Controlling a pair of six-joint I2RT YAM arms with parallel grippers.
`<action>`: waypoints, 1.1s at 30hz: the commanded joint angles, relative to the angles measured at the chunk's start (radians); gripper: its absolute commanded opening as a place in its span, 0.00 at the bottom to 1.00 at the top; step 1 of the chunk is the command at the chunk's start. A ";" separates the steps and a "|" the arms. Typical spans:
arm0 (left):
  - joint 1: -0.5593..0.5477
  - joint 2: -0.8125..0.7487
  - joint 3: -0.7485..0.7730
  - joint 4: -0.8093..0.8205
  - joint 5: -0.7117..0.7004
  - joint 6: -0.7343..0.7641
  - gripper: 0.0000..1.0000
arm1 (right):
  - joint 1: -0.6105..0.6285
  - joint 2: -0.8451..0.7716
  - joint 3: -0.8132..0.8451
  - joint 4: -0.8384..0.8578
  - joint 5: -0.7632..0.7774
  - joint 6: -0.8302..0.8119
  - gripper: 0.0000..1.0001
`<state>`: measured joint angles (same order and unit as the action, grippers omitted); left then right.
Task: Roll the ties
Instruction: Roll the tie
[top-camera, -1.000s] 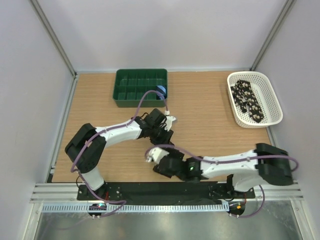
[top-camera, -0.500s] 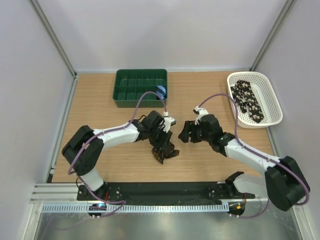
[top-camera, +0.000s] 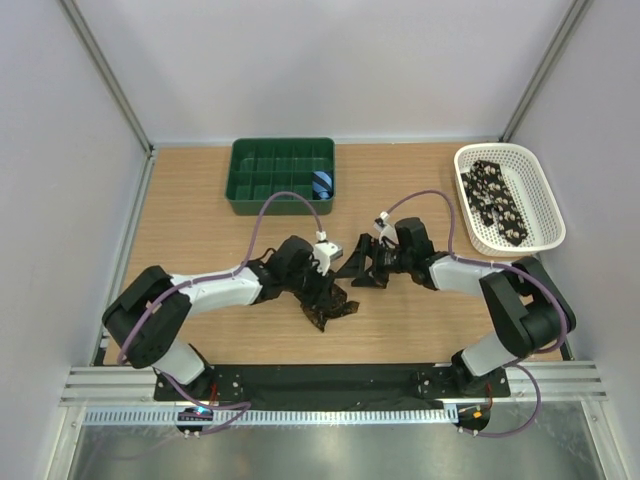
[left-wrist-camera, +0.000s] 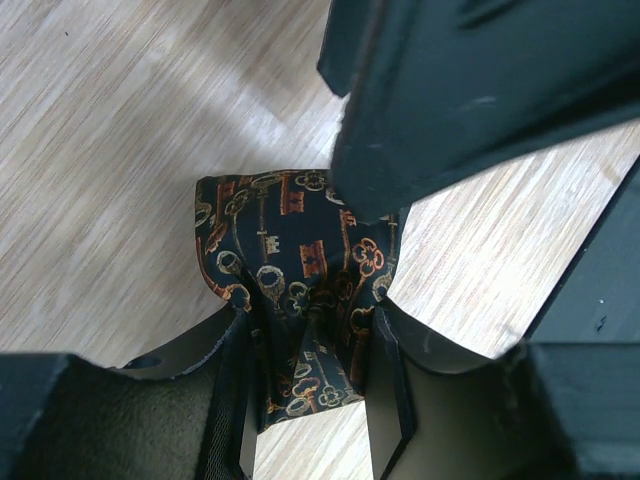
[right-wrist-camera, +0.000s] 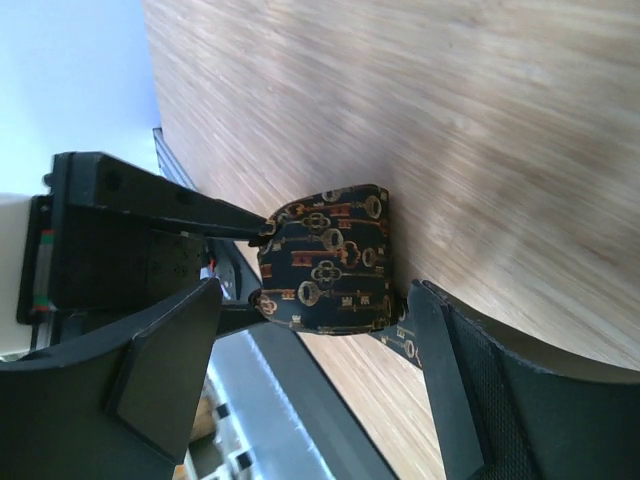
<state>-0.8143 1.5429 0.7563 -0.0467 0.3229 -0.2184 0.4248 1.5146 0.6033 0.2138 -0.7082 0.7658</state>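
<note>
Tie, loosely bundled near the middle of the table, is pinched by the left hand; the right hand stands wide open around it, apparently not touching, and a careless closing could spring the bundle loose

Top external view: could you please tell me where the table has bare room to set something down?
The table is bare between the green tray and white basket, and left of the tray. The centre is crowded: the left gripper pinches the tie and the open right gripper is close by.
</note>
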 joint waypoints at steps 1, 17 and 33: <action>-0.010 -0.021 -0.063 0.080 -0.041 0.040 0.41 | -0.001 0.039 0.035 0.049 -0.082 0.073 0.84; -0.046 -0.041 -0.137 0.191 -0.061 0.108 0.41 | 0.075 0.098 0.164 -0.300 0.003 -0.117 0.85; -0.101 -0.003 -0.146 0.228 -0.101 0.162 0.43 | 0.166 0.190 0.234 -0.386 0.095 -0.209 0.75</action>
<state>-0.8997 1.5082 0.6250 0.1913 0.2424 -0.0917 0.5823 1.6852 0.8024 -0.1375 -0.6590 0.6003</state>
